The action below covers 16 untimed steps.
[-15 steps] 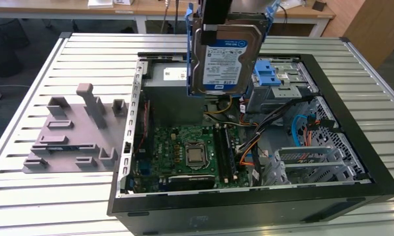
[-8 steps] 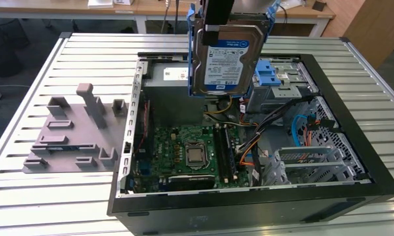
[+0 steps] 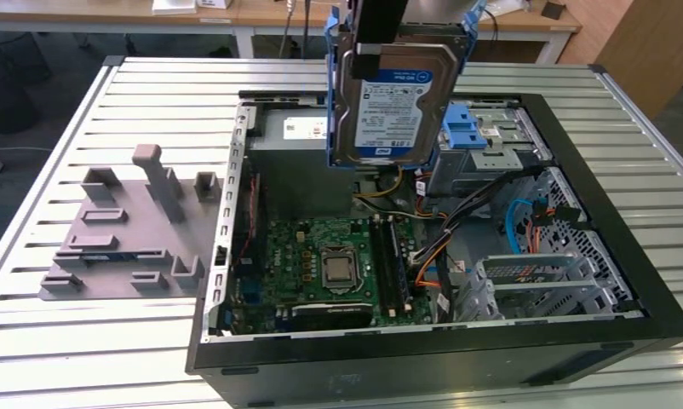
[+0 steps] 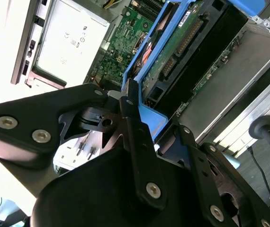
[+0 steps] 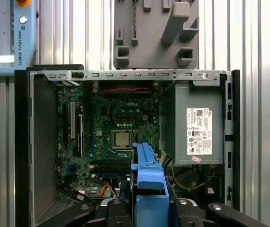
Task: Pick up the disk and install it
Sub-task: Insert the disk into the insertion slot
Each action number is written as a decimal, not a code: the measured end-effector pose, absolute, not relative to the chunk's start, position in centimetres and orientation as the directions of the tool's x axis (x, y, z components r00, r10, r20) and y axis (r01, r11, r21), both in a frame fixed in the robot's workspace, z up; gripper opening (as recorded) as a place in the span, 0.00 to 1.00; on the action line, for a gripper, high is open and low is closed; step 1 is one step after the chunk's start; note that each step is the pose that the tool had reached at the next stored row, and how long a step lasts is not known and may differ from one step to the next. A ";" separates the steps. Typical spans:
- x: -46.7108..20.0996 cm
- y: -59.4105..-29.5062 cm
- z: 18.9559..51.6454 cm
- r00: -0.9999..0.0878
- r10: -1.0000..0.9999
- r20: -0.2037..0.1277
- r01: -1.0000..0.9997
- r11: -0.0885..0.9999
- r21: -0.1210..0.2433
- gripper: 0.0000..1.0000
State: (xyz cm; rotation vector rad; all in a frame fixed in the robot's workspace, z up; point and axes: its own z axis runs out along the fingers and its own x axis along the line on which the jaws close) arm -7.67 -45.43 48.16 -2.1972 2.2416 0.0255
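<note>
Clamping the disk (image 3: 393,106), the gripper (image 3: 384,47) hangs over a slatted metal table (image 3: 148,94)

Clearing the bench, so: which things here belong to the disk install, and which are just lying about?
Job: disk, gripped in the hand over the open computer case; drive cage with blue latch.
Lying about: grey fixture block beside the case.

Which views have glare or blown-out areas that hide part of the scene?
Second wrist view: the region beside the power-supply box is blown out to white. Exterior view: even light, no glare on the label of the disk. First wrist view: even light, slight sheen on the table.
</note>
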 end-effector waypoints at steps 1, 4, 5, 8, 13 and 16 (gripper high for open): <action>-7.7 -45.5 48.2 -0.020 -1.000 -0.013 -1.000 0.020 0.010 0.36; -7.6 -45.7 48.2 -0.020 -1.000 -0.013 -1.000 0.020 0.010 0.36; -7.6 -45.8 48.2 -0.020 -1.000 -0.013 -1.000 0.020 0.010 0.36; -7.5 -46.4 48.1 -0.020 -1.000 -0.013 -1.000 0.020 0.010 0.36; -7.4 -47.6 48.1 -0.020 -1.000 -0.013 -1.000 0.020 0.010 0.36; -7.3 -48.2 48.0 -0.020 -1.000 -0.013 -1.000 0.020 0.010 0.36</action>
